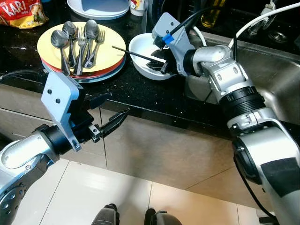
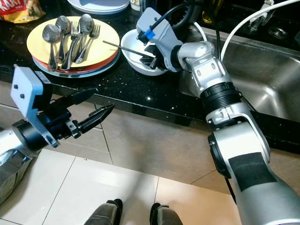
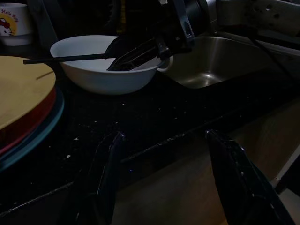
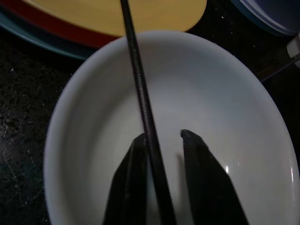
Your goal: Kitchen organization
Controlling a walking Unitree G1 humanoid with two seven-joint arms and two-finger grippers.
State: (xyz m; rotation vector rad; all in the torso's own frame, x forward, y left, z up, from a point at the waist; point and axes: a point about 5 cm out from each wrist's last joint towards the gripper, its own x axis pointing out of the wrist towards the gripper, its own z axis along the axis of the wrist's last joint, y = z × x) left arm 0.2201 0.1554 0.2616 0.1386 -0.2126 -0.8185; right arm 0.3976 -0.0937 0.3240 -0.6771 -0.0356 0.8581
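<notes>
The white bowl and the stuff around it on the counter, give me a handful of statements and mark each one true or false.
1. The right claw reaches into the white bowl. True.
2. A thin black stick runs between the right claw's fingers. True.
3. The spoons and forks lie in the sink. False: they lie on the yellow plate.
4. The left claw grips a spoon. False: it is open and empty, in front of the counter edge.
5. The yellow plate tops a stack of plates. True.
</notes>
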